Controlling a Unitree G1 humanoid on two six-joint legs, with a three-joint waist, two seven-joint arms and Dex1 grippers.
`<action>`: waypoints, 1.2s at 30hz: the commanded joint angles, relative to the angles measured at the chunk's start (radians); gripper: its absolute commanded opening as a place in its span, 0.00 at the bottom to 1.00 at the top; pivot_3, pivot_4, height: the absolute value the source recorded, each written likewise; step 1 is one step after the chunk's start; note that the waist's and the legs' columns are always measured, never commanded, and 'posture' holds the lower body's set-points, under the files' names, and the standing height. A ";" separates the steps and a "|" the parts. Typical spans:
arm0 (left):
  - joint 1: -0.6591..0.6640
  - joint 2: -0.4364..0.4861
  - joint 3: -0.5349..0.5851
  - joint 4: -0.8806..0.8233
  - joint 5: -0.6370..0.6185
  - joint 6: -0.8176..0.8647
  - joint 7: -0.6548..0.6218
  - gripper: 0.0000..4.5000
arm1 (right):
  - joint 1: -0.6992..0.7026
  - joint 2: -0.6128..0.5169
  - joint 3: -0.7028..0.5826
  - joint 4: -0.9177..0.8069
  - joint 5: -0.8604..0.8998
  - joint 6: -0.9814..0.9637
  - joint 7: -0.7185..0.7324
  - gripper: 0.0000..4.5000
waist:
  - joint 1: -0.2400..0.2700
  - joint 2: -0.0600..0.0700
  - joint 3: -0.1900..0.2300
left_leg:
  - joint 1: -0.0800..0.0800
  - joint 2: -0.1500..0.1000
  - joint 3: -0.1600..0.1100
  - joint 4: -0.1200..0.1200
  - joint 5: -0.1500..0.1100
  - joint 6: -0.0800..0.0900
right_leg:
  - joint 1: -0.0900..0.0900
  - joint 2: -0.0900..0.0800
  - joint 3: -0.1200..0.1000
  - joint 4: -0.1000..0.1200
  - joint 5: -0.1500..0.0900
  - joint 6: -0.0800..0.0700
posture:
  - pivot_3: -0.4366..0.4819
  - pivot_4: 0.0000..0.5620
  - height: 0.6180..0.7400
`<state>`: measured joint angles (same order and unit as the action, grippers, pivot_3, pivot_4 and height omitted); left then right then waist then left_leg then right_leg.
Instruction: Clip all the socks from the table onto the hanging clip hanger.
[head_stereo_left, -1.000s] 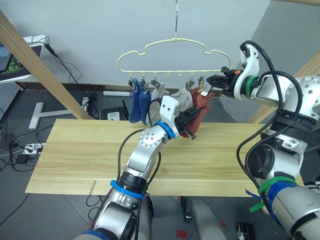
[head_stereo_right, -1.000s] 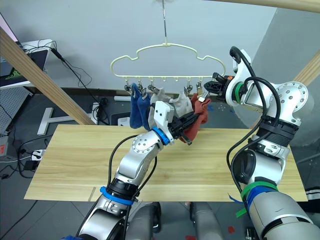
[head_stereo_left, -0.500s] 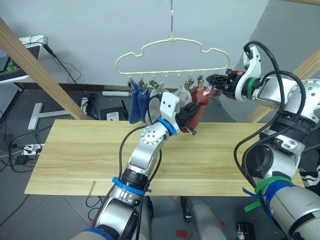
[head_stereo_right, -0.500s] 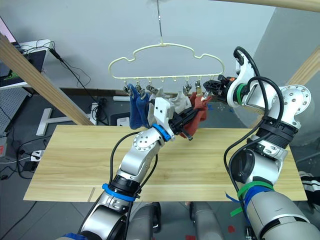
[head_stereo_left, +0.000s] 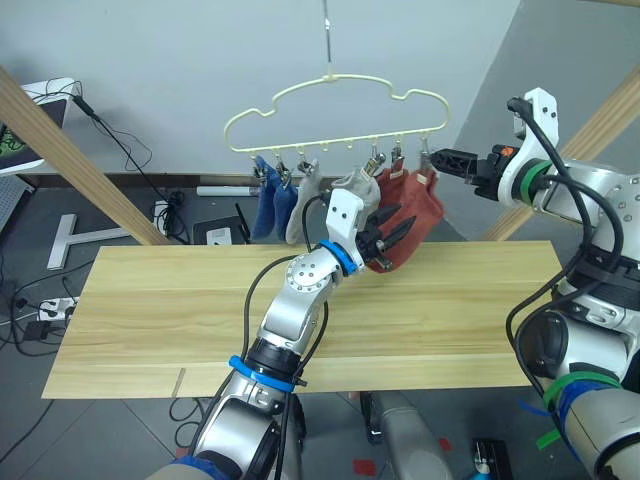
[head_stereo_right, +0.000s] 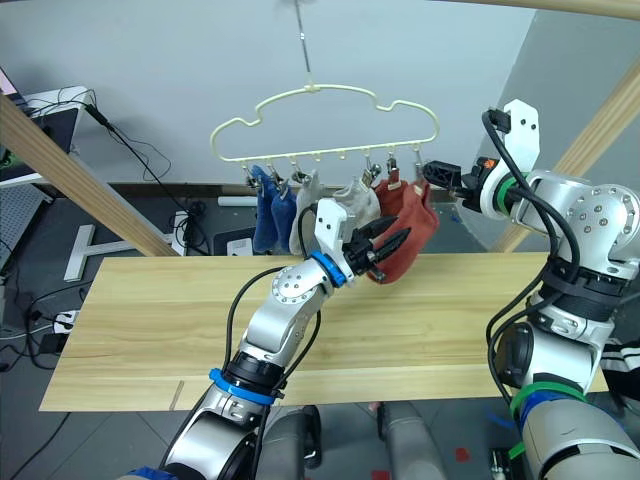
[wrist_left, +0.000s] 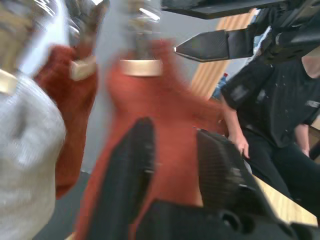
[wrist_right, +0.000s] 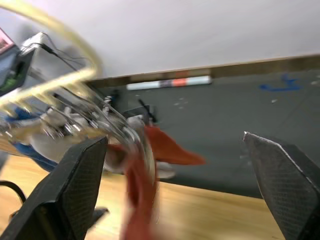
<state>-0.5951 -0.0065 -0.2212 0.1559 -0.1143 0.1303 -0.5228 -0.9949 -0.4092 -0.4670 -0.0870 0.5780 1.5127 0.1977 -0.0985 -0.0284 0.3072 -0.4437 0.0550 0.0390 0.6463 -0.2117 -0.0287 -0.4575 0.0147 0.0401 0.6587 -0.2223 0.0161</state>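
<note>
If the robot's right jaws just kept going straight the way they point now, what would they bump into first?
Most likely the rust-red sock at the near end of the clip hanger, or the clip holding it. The right gripper points at that end, open, a short gap away; exact depth is hard to judge.

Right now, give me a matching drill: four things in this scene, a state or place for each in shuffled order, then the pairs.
Things:
1. blue socks
2. rust-red sock
3. right gripper
4. table

States:
A. open, beside the hanger's right end
B. bare wood planks
C. clipped at the hanger's left end
D. hanging by the open left gripper

Pairs: 1-C, 2-D, 3-A, 4-B. The hanger is the cream clip hanger.
</note>
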 joint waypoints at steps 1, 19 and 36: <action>-0.003 -0.017 -0.004 -0.010 -0.019 -0.006 -0.012 0.66 | 0.015 -0.047 0.013 -0.078 0.031 -0.022 0.046 1.00 | -0.004 0.000 0.000 | 0.000 0.000 0.000 0.000 0.000 0.000 | 0.000 0.000 0.000 0.001 0.000 0.000 | 0.24 0.39 1.00; 0.440 0.646 0.432 -0.481 -0.217 0.419 -0.192 0.99 | 0.533 -0.418 0.316 -0.226 -0.106 -0.771 0.568 1.00 | 0.006 -0.002 -0.002 | 0.010 0.005 0.000 0.000 0.001 -0.002 | 0.002 0.002 0.001 0.006 0.000 0.000 | 0.49 0.40 1.00; 0.596 0.879 0.725 -0.362 -0.257 0.390 -0.275 0.99 | 0.645 -0.399 0.250 -0.210 -0.099 -0.903 0.592 1.00 | 0.079 -0.013 -0.025 | 0.010 0.006 0.006 -0.001 0.002 -0.001 | 0.002 0.000 0.000 0.004 0.000 -0.001 | 0.56 0.33 1.00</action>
